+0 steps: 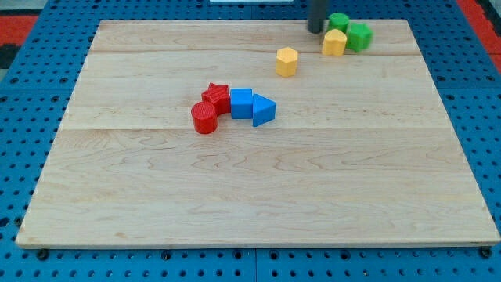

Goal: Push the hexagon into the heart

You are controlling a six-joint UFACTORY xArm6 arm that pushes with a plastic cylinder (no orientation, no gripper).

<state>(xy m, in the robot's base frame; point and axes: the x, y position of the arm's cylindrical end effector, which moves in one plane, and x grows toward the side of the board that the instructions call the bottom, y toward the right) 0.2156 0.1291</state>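
Note:
A yellow hexagon (286,61) lies on the wooden board (258,196), right of centre near the view's top. A yellow heart (334,42) lies up and to the right of it, with a gap between them. My tip (315,31) is at the view's top, just left of the heart and above and to the right of the hexagon, touching neither as far as I can tell. The rod runs up out of the view.
Two green blocks sit by the heart: one (338,21) above it, one (359,36) touching its right side. Near the board's middle left is a cluster: a red star (217,96), red cylinder (204,117), blue cube (241,103) and blue triangle (263,110).

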